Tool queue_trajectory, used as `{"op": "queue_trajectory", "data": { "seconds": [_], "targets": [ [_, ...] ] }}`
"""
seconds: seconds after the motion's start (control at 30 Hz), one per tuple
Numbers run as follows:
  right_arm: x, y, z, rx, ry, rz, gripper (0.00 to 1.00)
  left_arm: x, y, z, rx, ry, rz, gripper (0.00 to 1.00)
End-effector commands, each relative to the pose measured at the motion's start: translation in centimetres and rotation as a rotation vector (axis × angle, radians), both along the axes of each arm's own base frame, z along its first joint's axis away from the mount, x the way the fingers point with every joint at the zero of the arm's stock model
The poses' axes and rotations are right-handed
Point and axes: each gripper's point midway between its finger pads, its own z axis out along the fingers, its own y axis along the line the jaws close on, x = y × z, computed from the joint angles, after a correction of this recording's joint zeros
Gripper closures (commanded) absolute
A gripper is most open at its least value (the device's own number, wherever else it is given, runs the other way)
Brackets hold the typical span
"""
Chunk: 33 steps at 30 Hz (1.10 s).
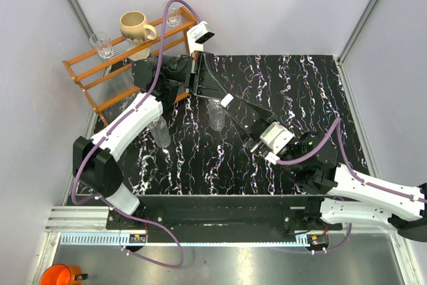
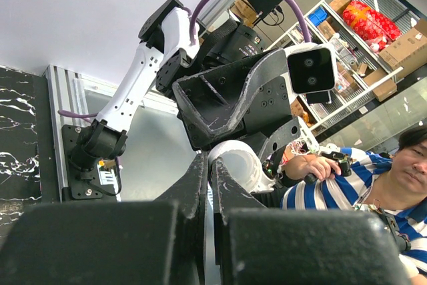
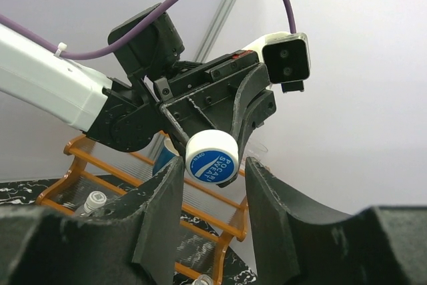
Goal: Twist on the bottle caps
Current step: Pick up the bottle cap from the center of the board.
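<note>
My left gripper [image 1: 225, 98] is shut on a white bottle cap [image 1: 227, 100], held up above the marbled table. In the left wrist view its fingers [image 2: 200, 185] pinch the rim of the cap [image 2: 240, 165]. In the right wrist view the cap [image 3: 212, 158] shows a blue label and hangs between the spread fingers of my right gripper [image 3: 213, 165], close to the left one, with a gap on the right. One clear bottle [image 1: 215, 115] stands just below the cap. Another bottle [image 1: 160, 133] is by the left arm. Two open necks [image 3: 95, 199] [image 3: 203, 279] show in the right wrist view.
An orange wooden rack [image 1: 85, 83] at the back left carries a beige mug [image 1: 137, 28] and two drinking glasses [image 1: 101, 43] [image 1: 175, 17]. An orange cup [image 1: 59, 275] sits off the table at the near left. A person [image 2: 373, 178] shows beyond the table.
</note>
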Motion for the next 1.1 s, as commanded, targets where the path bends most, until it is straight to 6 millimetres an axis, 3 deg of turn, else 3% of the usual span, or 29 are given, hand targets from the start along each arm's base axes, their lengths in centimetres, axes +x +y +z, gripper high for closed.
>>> {"op": "queue_trajectory", "data": {
  "seconds": [0.0, 0.37, 0.77, 1.0, 1.07],
  "targets": [
    [-0.55, -0.40, 1.80, 0.063, -0.012, 0.019, 0.51, -0.66, 0.45, 1.18, -0.055, -0.056, 0.016, 1.00],
    [-0.45, 0.36, 1.90, 0.066, -0.011, 0.029, 0.51, -0.77, 0.57, 1.07, -0.053, -0.057, 0.018, 1.00],
    [-0.78, -0.19, 2.31, 0.087, -0.002, 0.037, 0.57, -0.04, 0.89, 0.91, -0.057, -0.048, 0.048, 1.00],
    [-0.68, -0.23, 2.17, 0.080, 0.015, 0.034, 0.68, 0.01, 0.87, 0.66, -0.055, -0.057, 0.047, 1.00],
    [-0.63, -0.32, 2.09, 0.076, 0.025, 0.032, 0.70, 0.18, 0.77, 0.48, -0.047, -0.057, 0.049, 0.90]
  ]
}}
